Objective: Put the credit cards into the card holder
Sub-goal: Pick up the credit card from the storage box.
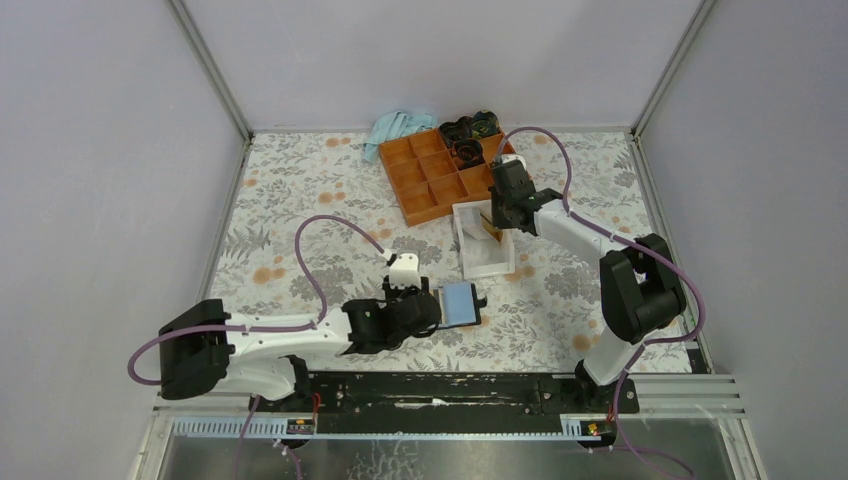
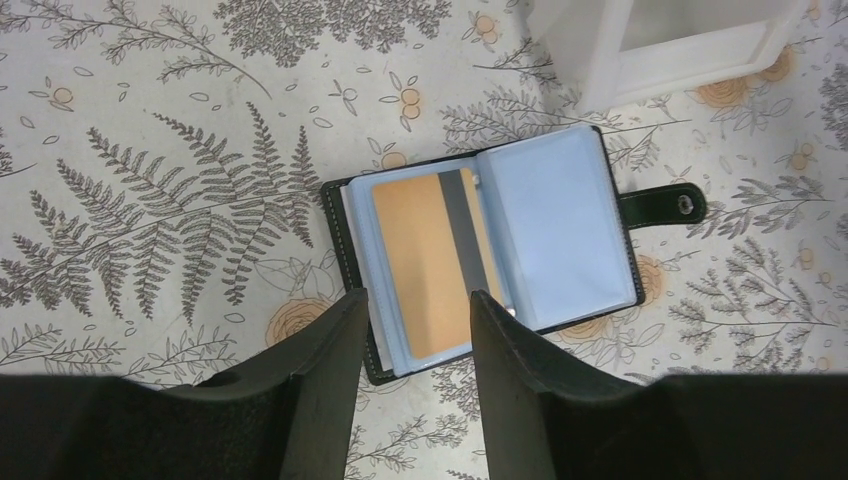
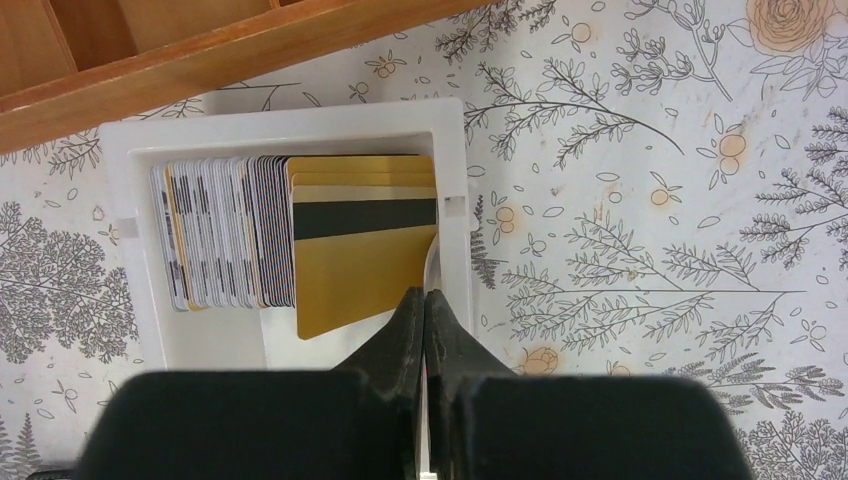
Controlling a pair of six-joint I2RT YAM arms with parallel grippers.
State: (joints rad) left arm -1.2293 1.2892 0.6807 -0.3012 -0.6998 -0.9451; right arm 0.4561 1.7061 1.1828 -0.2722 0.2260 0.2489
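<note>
1. A finger of the left gripper [image 2: 415, 300] hides part of the near edge of the small black folding wallet [image 2: 560, 230], which lies open on the floral tablecloth [image 2: 150, 150]. The jaws stand apart and hold nothing.
2. Its snap tab [image 2: 665, 205] points to 3 o'clock. The sleeved yellow-orange plastic card [image 2: 420, 265] runs from 12 to 6.
3. The right gripper [image 3: 425, 295] is closed at 5 o'clock of the yellow-orange cards [image 3: 360, 270] standing in the white open-topped box [image 3: 280, 130]. It may be pinching a card edge, but this is unclear.

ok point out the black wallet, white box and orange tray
black folding wallet [image 2: 550, 230], left wrist view, right clear sleeve
white open-topped plastic box [image 3: 300, 130], right wrist view, far wall
orange compartment tray [image 1: 425, 190], top external view, bare compartment
</note>
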